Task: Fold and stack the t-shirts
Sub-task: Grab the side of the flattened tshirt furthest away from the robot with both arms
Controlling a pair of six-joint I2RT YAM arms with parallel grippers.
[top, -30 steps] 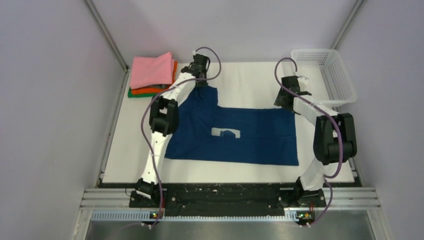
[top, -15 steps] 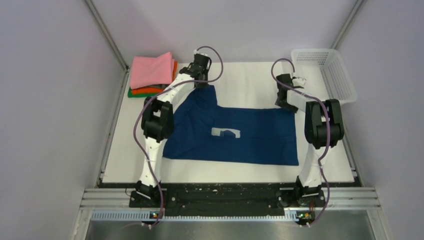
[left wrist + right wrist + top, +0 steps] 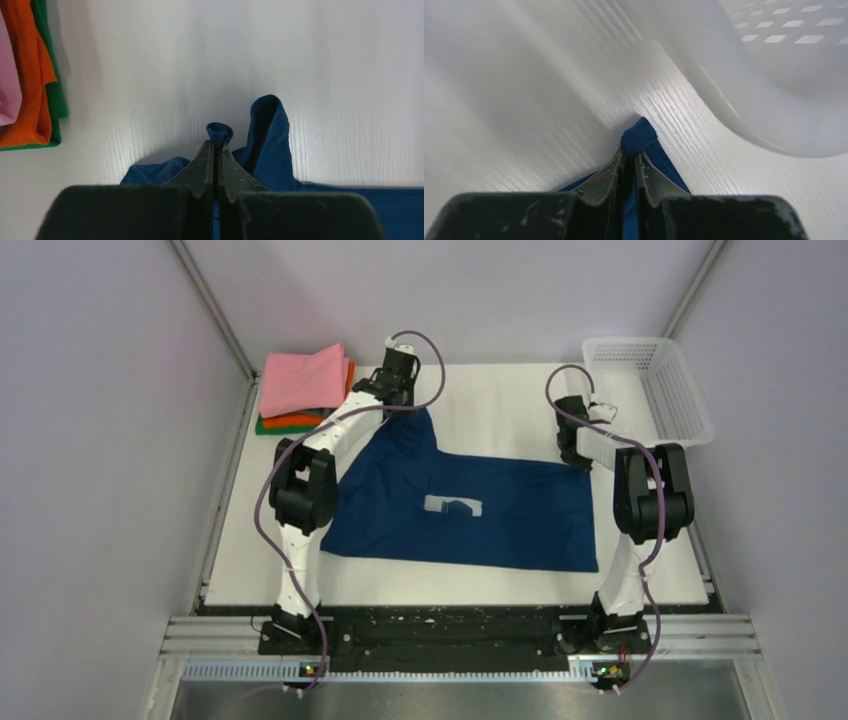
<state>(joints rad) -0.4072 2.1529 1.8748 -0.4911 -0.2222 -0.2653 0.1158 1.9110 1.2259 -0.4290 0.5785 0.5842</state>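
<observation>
**Both grippers pinch the far edge of the blue shirt**

The blue shirt point(image 3: 500, 520) lies spread on the white table point(image 3: 500, 400), between the two arms. Its small white print point(image 3: 452, 505) faces up near the middle. The near edge lies flat and straight, while the far left part bunches up toward the left arm's wrist.

The left gripper point(image 3: 216, 146) is clenched on a small nub of blue cloth at the shirt's far left end. The nub pokes out past the closed fingertips, and a loose fold of the shirt stands just to the right of it.

The right gripper point(image 3: 629, 152) is clamped on the shirt's far right corner. A bit of blue cloth shows beyond its tips, low over the table. The white basket point(image 3: 690, 410) stands just beside it, at the far right of the table.

At the far left corner sits a folded stack, well apart from the blue shirt: pink shirt point(image 3: 300, 380) on top, orange shirt point(image 3: 300, 421) under it, green shirt point(image 3: 268, 426) at the bottom.
</observation>
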